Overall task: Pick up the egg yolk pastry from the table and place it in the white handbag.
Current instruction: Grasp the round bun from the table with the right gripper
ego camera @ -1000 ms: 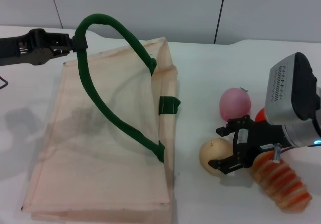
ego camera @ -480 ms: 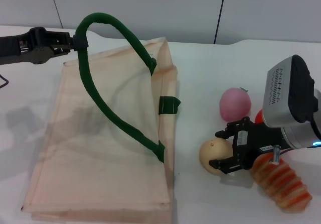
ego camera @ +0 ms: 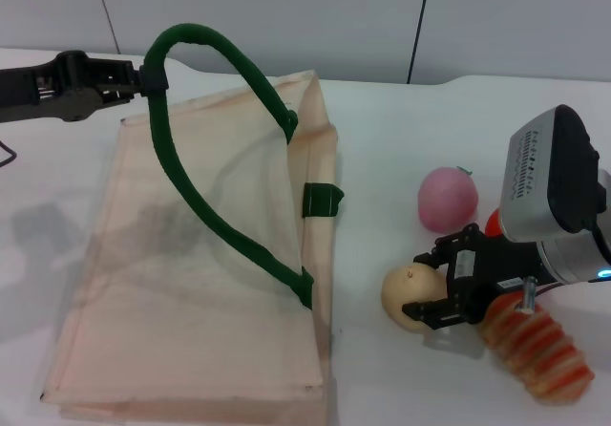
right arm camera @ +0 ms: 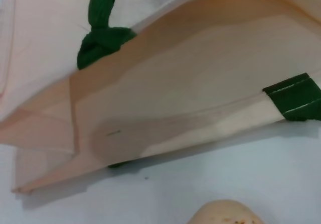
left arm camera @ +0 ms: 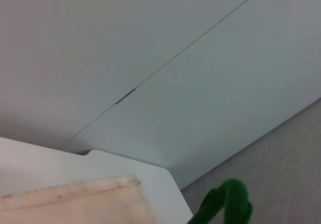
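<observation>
Grasping stage: the right gripper (ego camera: 427,290) sits on the table (ego camera: 401,139) at about 4 o'clock in the head view, its black fingers closing around the egg yolk pastry (ego camera: 408,294). A pink ball (ego camera: 447,199) lies just beyond, a ridged orange-striped roll (ego camera: 539,350) beside the wrist. At 10 o'clock the left gripper (ego camera: 143,78) pinches the green handle (ego camera: 205,39), propping open the white handbag (ego camera: 181,283). The likely next move is to lift and carry the pastry toward 9 o'clock, over the bag's mouth.
</observation>
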Motion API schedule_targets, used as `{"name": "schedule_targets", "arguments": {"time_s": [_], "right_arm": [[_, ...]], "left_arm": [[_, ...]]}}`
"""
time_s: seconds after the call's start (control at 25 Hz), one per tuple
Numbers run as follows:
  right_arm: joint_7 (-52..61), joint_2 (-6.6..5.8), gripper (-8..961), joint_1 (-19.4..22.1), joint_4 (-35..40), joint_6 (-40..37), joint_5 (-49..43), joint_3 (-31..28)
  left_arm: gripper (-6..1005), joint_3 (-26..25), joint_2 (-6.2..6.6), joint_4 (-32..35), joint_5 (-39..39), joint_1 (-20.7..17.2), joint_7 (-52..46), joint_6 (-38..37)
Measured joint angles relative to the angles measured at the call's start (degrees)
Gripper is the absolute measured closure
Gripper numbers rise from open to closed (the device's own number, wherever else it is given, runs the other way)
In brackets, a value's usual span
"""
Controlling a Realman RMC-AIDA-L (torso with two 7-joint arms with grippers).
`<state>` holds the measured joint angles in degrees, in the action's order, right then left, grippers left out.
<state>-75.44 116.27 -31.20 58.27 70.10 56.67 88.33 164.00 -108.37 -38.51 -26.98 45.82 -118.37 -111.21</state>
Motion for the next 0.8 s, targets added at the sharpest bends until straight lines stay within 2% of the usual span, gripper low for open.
{"name": "schedule_targets", "arguments": {"time_s": [0.8], "right_arm": [[0.6, 0.02, 413, 2.3, 8.5, 2.4, 1.2, -0.6]], "left_arm": [[784, 0.1, 0.09, 0.2, 0.1, 0.2, -0.1, -0.3]]}}
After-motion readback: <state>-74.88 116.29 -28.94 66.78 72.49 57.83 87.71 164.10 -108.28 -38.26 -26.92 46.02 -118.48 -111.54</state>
